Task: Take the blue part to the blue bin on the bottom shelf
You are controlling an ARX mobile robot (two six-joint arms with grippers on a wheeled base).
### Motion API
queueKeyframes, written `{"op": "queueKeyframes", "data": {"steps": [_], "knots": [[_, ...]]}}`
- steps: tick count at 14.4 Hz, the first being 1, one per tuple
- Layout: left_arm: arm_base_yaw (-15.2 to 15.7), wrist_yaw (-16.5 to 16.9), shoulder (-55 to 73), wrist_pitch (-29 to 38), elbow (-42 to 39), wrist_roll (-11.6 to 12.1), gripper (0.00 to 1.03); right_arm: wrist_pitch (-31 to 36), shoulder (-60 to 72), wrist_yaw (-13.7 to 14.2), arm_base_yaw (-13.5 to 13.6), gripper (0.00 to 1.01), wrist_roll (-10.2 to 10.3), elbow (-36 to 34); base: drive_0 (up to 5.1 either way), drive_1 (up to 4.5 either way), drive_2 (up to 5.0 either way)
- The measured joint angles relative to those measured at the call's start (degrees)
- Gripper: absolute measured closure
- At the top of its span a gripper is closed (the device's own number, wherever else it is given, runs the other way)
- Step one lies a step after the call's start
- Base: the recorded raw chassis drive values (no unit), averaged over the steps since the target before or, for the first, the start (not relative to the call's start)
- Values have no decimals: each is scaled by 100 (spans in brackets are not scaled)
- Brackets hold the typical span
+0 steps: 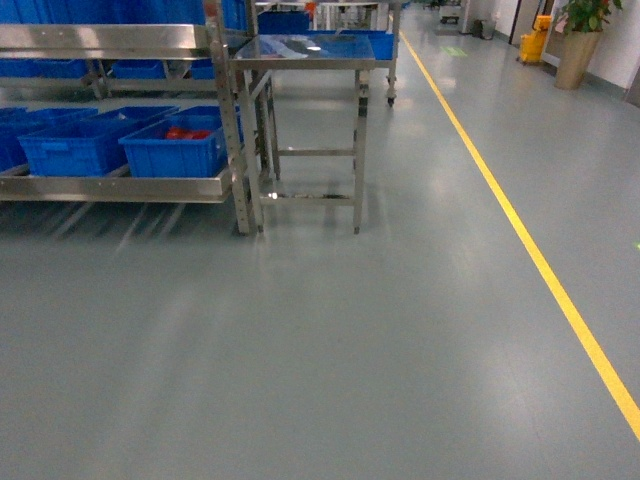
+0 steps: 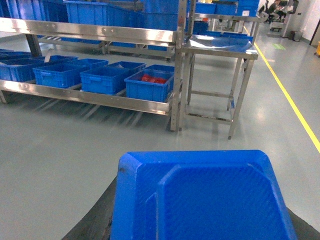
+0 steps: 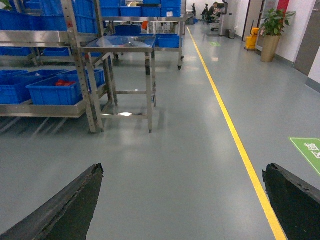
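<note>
Blue part (image 2: pixel 200 200) fills the lower half of the left wrist view, cut off at the bottom edge, sitting in the left pincer, whose dark fingers (image 2: pixel 95 222) barely show at either side, clamped on it. Neither pincer appears in the head view. The right pincer (image 3: pixel 182 200) is spread wide, holding nothing, only its two black fingertips (image 3: pixel 65 207) visible. Well ahead across the grey floor (image 1: pixel 350 350), blue bins (image 2: pixel 102 80) sit on the bottom shelf (image 2: pixel 90 97); one crate (image 2: pixel 148 86) shows red contents. A steel surface (image 1: pixel 305 50) stands beside the rack.
</note>
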Motion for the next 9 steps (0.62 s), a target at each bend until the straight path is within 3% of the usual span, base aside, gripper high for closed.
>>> {"op": "queueKeyframes", "data": {"steps": [9], "knots": [[-4, 4, 0, -7, 0, 0, 60, 7, 0, 0, 0, 3, 0, 0, -13, 409, -434]]}}
